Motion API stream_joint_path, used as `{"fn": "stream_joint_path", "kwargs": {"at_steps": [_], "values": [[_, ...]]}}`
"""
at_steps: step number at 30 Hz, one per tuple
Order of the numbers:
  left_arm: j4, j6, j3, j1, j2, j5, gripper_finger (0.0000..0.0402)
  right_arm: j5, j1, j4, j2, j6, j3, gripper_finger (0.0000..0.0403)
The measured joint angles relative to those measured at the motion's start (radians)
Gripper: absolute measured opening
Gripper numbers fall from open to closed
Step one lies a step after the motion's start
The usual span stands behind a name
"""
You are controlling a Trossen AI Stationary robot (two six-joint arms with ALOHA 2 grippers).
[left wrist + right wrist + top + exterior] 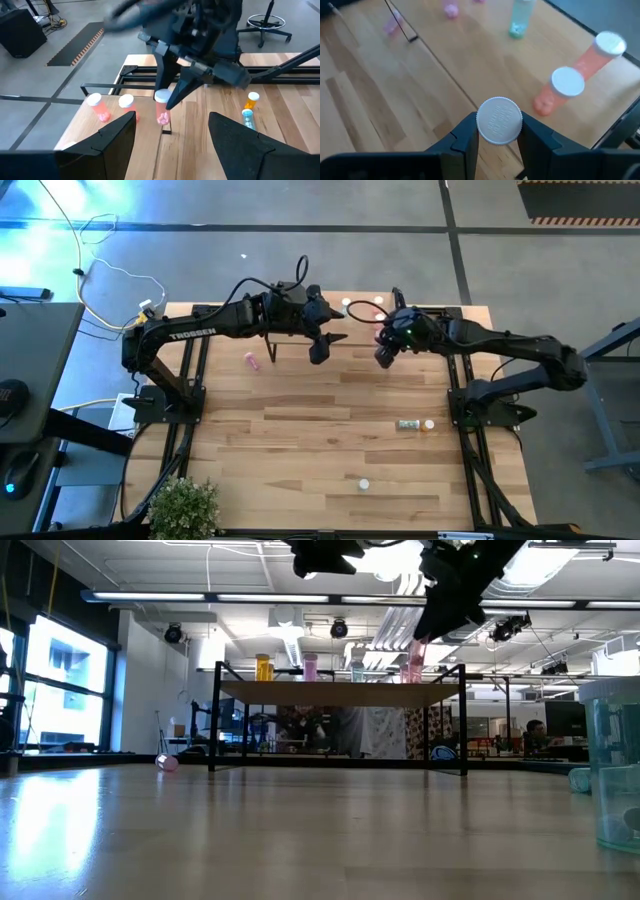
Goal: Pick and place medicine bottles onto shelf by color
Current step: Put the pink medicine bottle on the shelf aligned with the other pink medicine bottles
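High view: the right gripper [384, 356] and left gripper [318, 352] hover near each other over the shelf [350, 315] at the table's far edge.

Low view: bottles stand along the shelf top.

Left wrist view: left jaws spread wide, empty.

Right wrist view: right fingers [465, 137] clamp a pink bottle [162, 112] by its white cap [499, 120], above the board near two red bottles [559, 90].

Open-plan lab, exposed ceiling ducts [300, 640], concrete floor [300, 210], office chair [267, 22]

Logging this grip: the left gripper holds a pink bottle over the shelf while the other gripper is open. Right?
Wrong arm. The right gripper holds the pink bottle over the shelf, as the right wrist view shows; the left gripper is the open one.
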Motion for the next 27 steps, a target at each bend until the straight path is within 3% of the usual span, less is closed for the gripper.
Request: {"fn": "stream_joint_path", "kwargs": {"at_steps": [13,27], "values": [[0.0,0.0,0.0,0.0,0.0,-0.016,0.0241,0.031,-0.02,-0.019,0.043,-0.04,0.006,0.0103],[0.002,0.0,0.0,0.0,0.0,-0.016,0.0241,-0.016,-0.06,-0.027,0.085,-0.078,0.016,0.0103]]}}
